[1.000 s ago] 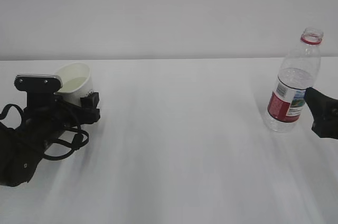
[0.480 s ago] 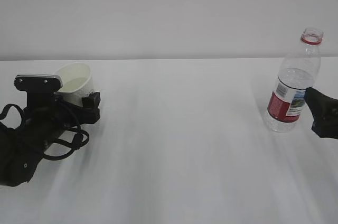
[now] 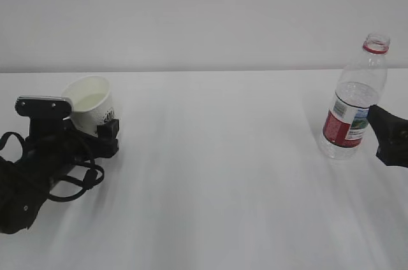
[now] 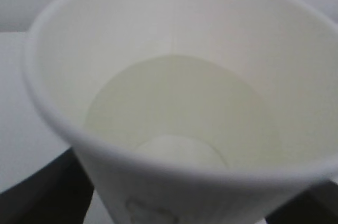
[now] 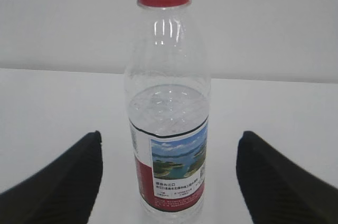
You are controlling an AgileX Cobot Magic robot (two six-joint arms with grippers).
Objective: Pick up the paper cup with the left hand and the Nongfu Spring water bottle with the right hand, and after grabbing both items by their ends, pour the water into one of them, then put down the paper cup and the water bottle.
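The left hand (image 3: 95, 131), a black gripper on a black arm with looped cables, has its jaws spread wide on both sides of the small white tapered paper cup (image 3: 91, 105). In the left wrist view only dark corners of the fingers (image 4: 39, 192) appear below the cup (image 4: 179, 102), so I cannot tell for sure whether they touch its wall. The cup stands on the white table (image 3: 223, 168) at the left, leaning a little, and it has a dark print low on its side. Inside it, pale clear water (image 4: 182, 110) covers the bottom.

The right hand (image 3: 382, 131), a black gripper at the right edge, is also open: its two fingers (image 5: 58, 182) stand apart from the clear ribbed plastic bottle (image 5: 168, 118) between them. This Nongfu Spring water bottle (image 3: 354, 101) stands upright without a cap, with a red neck ring and a red-and-white label showing a landscape. Water fills it about to the top of the label.
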